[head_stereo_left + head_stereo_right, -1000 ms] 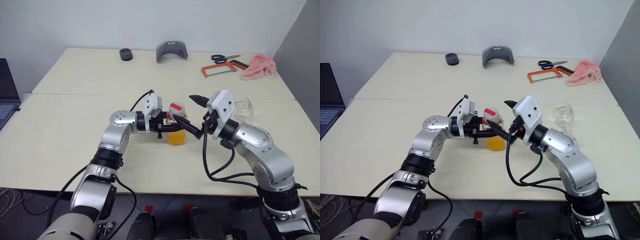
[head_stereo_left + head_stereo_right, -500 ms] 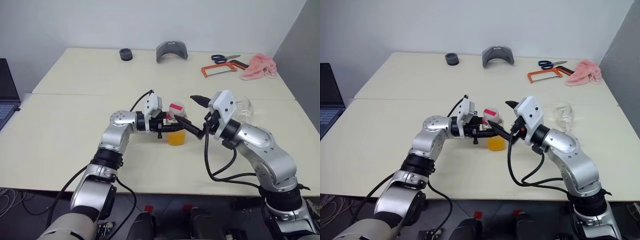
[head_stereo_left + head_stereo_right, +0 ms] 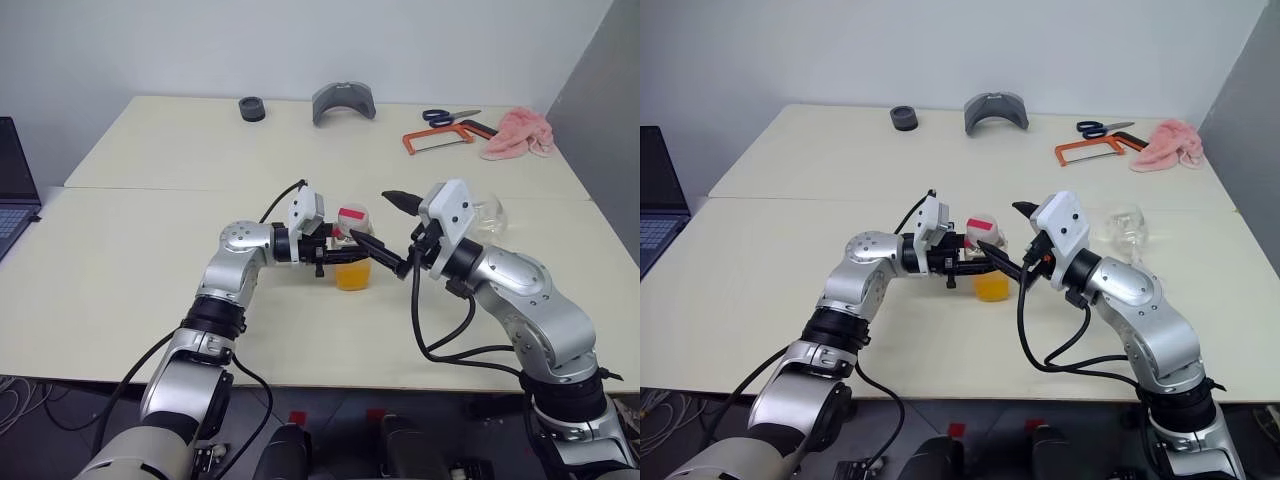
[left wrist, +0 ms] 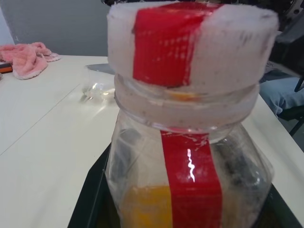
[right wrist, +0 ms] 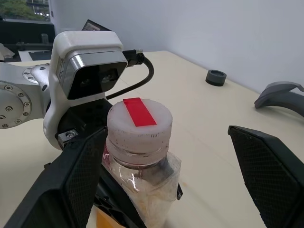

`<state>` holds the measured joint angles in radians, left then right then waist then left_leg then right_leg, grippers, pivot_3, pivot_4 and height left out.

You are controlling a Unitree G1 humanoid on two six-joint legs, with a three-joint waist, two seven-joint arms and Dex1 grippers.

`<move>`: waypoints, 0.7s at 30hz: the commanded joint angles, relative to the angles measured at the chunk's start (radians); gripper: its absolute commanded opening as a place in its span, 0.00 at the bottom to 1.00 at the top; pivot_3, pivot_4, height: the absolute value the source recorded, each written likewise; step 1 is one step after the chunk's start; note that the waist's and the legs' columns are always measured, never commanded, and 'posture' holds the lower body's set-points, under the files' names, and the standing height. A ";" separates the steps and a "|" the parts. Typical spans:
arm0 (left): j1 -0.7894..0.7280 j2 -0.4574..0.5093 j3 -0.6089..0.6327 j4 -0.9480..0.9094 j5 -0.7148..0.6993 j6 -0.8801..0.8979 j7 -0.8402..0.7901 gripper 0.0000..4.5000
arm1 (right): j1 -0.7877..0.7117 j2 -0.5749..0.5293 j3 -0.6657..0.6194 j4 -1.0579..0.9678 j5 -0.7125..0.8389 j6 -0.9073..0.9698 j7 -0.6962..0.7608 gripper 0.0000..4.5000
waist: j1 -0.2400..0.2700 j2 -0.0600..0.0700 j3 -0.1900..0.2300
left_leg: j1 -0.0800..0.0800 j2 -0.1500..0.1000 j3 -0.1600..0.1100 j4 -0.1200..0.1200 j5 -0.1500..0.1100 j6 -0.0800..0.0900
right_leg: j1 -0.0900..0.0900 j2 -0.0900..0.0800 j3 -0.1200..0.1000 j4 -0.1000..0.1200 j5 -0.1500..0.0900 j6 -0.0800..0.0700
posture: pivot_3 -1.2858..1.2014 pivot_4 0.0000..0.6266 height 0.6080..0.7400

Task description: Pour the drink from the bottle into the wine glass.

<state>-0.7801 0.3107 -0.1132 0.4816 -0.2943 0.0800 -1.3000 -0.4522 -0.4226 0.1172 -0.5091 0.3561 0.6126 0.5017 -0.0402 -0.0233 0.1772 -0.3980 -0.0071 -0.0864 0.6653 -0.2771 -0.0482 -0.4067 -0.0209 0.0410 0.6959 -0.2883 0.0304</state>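
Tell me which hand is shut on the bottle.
The left hand: its fingers clamp the bottle. The right hand stands open beside the cap, holding nothing.

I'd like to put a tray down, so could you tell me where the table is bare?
Bare: the broad near-left stretch of the table, and the far left, left of the black ring. Crowded: the centre, around the bottle, both grippers and the wine glass.

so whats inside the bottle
Orange-yellow drink fills the lower part of the bottle; above it the bottle looks empty. The white-and-red cap is on, and the red stripe covers some of the drink.
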 commanded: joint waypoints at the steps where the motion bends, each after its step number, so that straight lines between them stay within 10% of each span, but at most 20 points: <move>1: -0.015 0.002 0.012 -0.027 -0.016 -0.022 -0.014 0.37 | -0.005 -0.013 -0.050 -0.023 -0.001 -0.008 -0.011 0.96 | 0.000 0.000 0.000 | 0.000 0.000 0.000 0.000 0.000 0.000 | 0.000 0.000 0.000 0.000 0.000 0.000 | 0.52 0.24 1.00; 21: -0.010 0.001 0.008 -0.036 -0.016 -0.018 -0.013 0.37 | 0.008 -0.027 -0.061 -0.031 0.008 -0.002 -0.007 0.96 | 0.000 0.000 0.000 | 0.000 0.000 0.000 0.000 0.000 0.000 | 0.000 0.000 0.000 0.000 0.000 0.000 | 0.52 0.24 1.00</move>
<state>-0.7785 0.3137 -0.1118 0.4815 -0.2940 0.0801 -1.2986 -0.4429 -0.4411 0.0973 -0.5172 0.3646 0.6159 0.5054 -0.0398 -0.0233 0.1772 -0.3980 -0.0071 -0.0863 0.6653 -0.2771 -0.0482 -0.4067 -0.0209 0.0411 0.6958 -0.2883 0.0304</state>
